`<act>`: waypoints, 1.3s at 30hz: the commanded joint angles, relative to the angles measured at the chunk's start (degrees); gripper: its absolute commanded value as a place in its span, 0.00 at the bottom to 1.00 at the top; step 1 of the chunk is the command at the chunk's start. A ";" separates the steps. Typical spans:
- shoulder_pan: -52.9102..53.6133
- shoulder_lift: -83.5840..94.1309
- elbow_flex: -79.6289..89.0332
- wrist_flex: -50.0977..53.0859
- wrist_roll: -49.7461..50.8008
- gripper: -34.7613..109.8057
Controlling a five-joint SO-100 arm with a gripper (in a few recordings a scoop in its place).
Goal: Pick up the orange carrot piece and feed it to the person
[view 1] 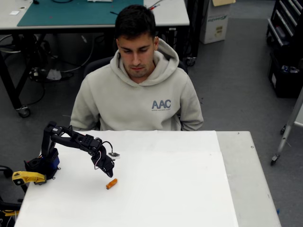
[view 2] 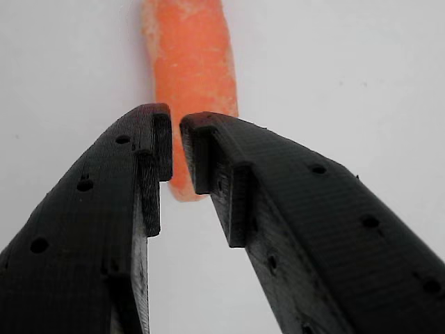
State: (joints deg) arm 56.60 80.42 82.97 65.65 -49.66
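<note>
The orange carrot piece (view 1: 111, 183) lies on the white table (view 1: 180, 189), a short stub angled slightly. My black gripper (view 1: 110, 172) hangs just above its near end. In the wrist view the carrot piece (view 2: 189, 62) stretches away beyond the fingertips (view 2: 158, 132), and its near end shows through the thin slit between them. The gripper (view 2: 176, 129) is nearly closed, with nothing held between the jaws. The person (view 1: 137, 99) sits behind the table's far edge in a light hoodie, looking down at the table.
The arm's base with a yellow clamp (view 1: 27, 177) sits at the table's left edge. A bare grey strip of table (view 1: 246, 179) runs along the right. Behind the person stand a desk with a green mat (view 1: 71, 12) and a box (view 1: 215, 21).
</note>
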 commanded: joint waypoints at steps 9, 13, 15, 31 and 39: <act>1.14 2.37 -2.90 0.70 -0.79 0.39; 1.14 2.37 -2.90 0.70 -0.79 0.39; 1.14 2.37 -2.90 0.70 -0.79 0.39; 1.23 -3.60 -3.69 0.70 -0.79 0.39; 3.78 -4.57 -3.96 0.70 -0.88 0.39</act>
State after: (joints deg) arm 57.66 73.56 82.71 65.65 -49.66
